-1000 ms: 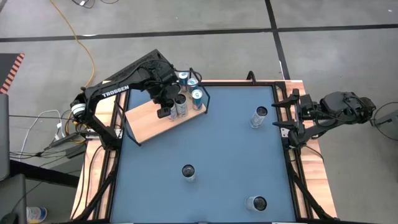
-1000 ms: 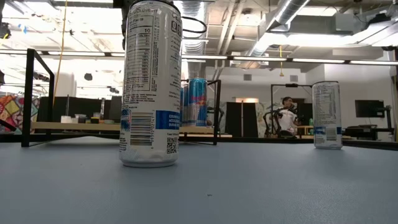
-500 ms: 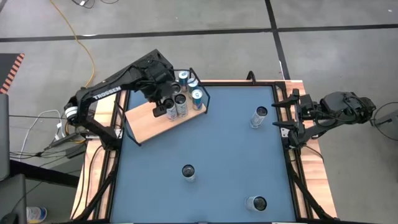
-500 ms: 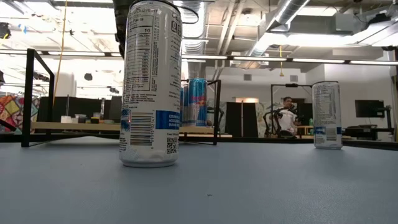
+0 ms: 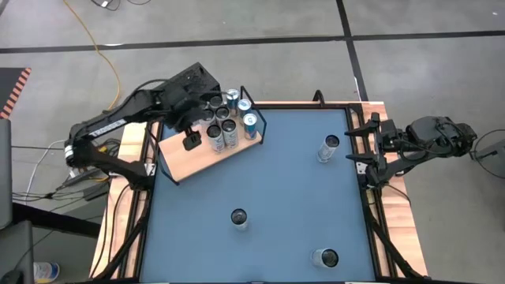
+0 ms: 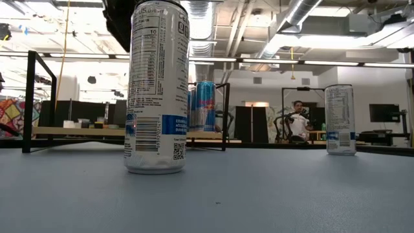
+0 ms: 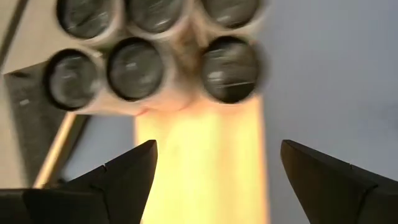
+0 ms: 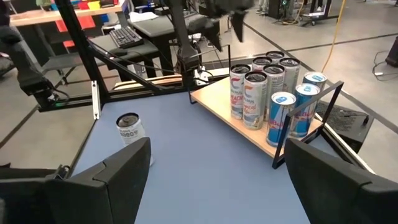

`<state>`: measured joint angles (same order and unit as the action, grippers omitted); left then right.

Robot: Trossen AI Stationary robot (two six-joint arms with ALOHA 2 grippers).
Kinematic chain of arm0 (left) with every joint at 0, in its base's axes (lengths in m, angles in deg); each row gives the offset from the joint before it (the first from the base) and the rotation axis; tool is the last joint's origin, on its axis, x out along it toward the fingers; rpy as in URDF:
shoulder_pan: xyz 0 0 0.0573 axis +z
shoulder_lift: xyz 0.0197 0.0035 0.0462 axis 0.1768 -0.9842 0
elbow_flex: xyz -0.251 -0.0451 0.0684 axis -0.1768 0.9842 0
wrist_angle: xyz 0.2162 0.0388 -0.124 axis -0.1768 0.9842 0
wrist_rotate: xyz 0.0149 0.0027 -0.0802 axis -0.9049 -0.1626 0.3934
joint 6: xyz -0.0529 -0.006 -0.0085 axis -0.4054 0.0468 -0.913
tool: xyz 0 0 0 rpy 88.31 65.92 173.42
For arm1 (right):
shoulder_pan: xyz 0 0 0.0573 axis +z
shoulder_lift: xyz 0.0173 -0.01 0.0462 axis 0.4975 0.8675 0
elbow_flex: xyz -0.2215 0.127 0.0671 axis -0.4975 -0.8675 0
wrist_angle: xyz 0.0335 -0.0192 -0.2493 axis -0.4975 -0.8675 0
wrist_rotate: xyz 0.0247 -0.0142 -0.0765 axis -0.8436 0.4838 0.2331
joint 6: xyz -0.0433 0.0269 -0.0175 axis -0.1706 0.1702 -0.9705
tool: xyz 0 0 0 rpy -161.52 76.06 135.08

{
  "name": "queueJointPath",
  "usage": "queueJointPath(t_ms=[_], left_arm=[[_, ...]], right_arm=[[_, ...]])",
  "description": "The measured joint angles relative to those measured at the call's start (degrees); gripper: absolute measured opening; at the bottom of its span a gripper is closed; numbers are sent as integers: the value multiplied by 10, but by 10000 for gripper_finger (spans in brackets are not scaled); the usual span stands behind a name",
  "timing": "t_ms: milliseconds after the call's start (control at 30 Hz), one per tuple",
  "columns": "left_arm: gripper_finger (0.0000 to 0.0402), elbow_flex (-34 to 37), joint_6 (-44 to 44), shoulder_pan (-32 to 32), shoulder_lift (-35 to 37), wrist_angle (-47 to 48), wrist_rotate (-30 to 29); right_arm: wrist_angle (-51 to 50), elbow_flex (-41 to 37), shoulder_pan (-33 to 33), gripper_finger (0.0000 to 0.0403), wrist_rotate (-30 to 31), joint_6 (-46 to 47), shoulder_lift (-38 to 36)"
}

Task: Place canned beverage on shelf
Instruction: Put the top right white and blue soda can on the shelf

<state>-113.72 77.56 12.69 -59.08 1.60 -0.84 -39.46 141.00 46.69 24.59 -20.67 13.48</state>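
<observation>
**Left arm clear of the shelf, empty; three cans remain on the table**

The left gripper (image 5: 192, 142) hangs above the bare part of the shelf (image 5: 180, 158), fingers spread wide and holding nothing. Its wrist view looks down on the tops of the shelved cans (image 7: 132, 68) and the pale board below them. The cans stand bunched at the wire-frame end of the shelf (image 8: 245, 134), upright and close together.

The right gripper (image 5: 364, 150) waits at the table's right edge, fingers wide apart and empty.

Three cans stand on the blue tabletop (image 5: 284, 181), well apart from one another: one near the right edge (image 5: 330, 146), one in the middle (image 5: 238, 217) and one towards the near edge (image 5: 328, 258). All appear upright.

Judgement: a placement looks complete, and the step in hand is the move away from the shelf towards another can. The next move calls for choosing a can, bringing open fingers down around its body, and closing squarely so it stays upright. Space beside the shelved group is tight; a careless set-down could knock its neighbours.
</observation>
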Motion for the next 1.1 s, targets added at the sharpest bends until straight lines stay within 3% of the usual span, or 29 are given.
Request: queueJointPath(t_ms=[167,333,467,700,833,967,1100], left_arm=[[328,4,-78,-98,48,-23,-1],[328,32,-126,-232,72,-101,-99],[328,118,-148,-325,85,-214,-153],[328,264,-182,-412,77,-435,-163],[328,269,-213,-429,74,-453,-180],[328,269,-248,-445,74,-464,-210],[328,269,-259,-459,74,-464,-218]], right_arm=[[0,0,0,350,1,12,10],[0,0,0,350,1,12,30],[-2,0,0,350,1,21,55],[20,0,0,350,6,24,116],[10,0,0,350,130,28,159],[-95,0,-9,350,274,107,199],[-237,0,-53,350,272,266,219]])
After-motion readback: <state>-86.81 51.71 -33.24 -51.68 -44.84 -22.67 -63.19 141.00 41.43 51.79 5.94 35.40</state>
